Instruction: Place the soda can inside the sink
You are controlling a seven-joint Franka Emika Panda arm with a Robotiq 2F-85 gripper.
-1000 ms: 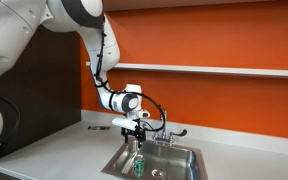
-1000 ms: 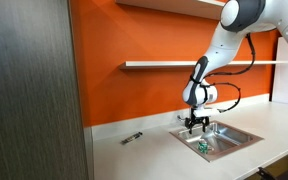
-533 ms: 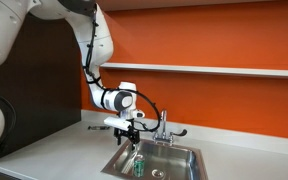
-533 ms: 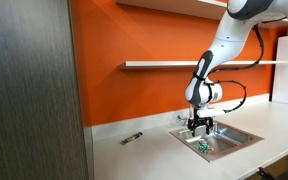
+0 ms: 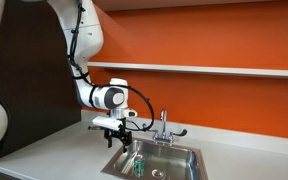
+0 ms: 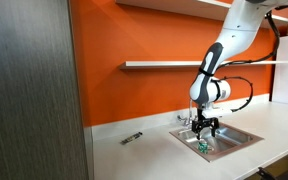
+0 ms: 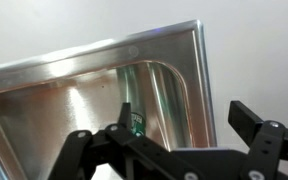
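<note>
Down in the sink [image 5: 180,158] at bottom middle, the soda can [image 5: 139,166] could tip if your open, empty gripper [image 5: 119,139] dips.

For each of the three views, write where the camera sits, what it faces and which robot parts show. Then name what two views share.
Exterior view: low by the counter, facing the orange wall and the sink; the arm descends from upper left to the pincer.
Exterior view: farther back beside a dark cabinet, facing the same wall; the arm enters from upper right.
Wrist view: on the wrist, looking down at a sink corner; the open pincer fills the bottom.
Shared: both exterior views show the soda can in the sink.
</note>
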